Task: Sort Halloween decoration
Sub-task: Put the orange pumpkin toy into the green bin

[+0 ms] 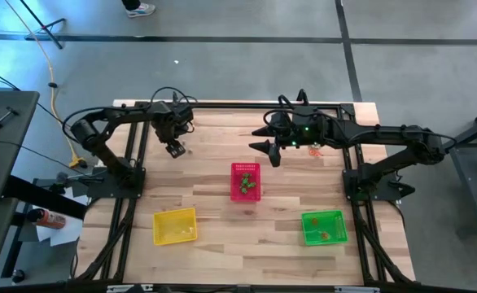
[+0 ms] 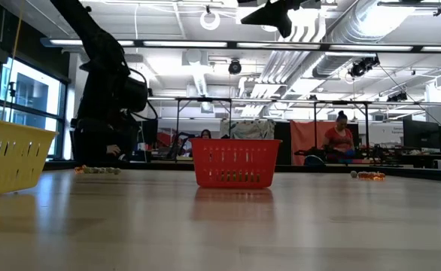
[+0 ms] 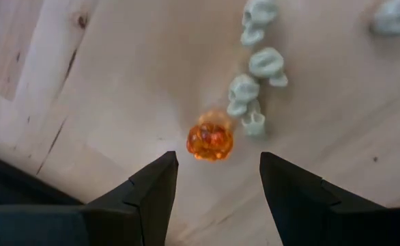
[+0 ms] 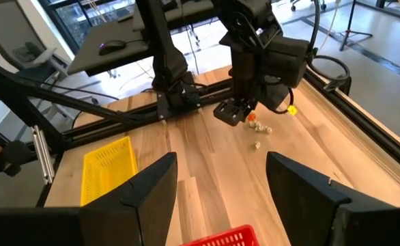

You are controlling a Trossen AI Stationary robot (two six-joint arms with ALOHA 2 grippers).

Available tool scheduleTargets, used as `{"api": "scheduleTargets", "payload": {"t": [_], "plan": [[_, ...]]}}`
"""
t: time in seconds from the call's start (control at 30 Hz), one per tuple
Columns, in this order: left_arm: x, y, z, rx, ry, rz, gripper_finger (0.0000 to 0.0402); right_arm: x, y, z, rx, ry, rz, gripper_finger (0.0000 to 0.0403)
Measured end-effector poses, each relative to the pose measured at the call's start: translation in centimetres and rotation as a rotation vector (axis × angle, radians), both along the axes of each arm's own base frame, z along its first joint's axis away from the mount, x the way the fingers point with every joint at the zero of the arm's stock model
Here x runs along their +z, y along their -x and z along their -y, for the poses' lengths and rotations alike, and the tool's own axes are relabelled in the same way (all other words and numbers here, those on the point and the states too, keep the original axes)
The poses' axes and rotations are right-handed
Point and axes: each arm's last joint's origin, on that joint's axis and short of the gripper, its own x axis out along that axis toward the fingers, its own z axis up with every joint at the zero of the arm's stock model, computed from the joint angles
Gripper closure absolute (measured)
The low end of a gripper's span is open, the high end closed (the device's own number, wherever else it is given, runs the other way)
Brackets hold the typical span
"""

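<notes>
— Two arms over the wooden table; where does each one stand?

— The left gripper hangs low near the far-left corner, its dark fingers spread apart and holding nothing. The right gripper waits higher up, near the middle of the far edge, jaws likewise parted and bare.

— And the decorations near the left one?

— A tiny translucent orange pumpkin trinket lies on the wood just ahead of the gap between the left fingers, not touched by either. Right beside it runs a small cluster of pale greenish skull trinkets, the nearest touching or almost touching the pumpkin; one more pale piece lies apart.

— Any others?

— A few small orange trinkets sit near the far edge under the right arm. The red mesh basket at the table's middle holds some greenish pieces, the green mesh basket near the front-right corner holds an orange piece or two, and the yellow mesh basket toward the front-left shows no clear contents.
</notes>
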Motion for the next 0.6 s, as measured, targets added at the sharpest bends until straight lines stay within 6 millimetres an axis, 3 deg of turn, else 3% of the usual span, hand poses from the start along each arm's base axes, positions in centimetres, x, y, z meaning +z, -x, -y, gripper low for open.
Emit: {"api": "scheduleTargets", "payload": {"t": [0.6], "plan": [[-0.8, 0.3, -1.2, -0.043, 0.02, 0.033, 0.0202, -0.1, 0.0, 0.1, -0.035, -0.023, -0.01, 0.0183]]}}
